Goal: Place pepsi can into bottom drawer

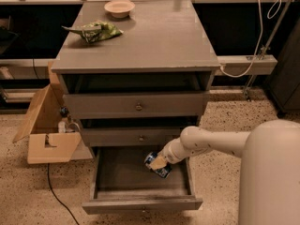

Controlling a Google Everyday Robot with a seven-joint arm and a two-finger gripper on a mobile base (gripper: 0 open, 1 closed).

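Observation:
The bottom drawer (117,193) of the grey cabinet is pulled out and open. The pepsi can (157,165), dark blue with white markings, lies tilted inside the drawer at its right rear part. My gripper (159,161) reaches in from the right at the end of the white arm and is shut on the can, low over the drawer floor. Whether the can rests on the floor cannot be told.
The two upper drawers with round knobs (138,107) are closed. On the cabinet top sit a beige bowl (119,7) and a green chip bag (96,32). An open cardboard box (47,130) stands on the floor to the left, with a cable beside it.

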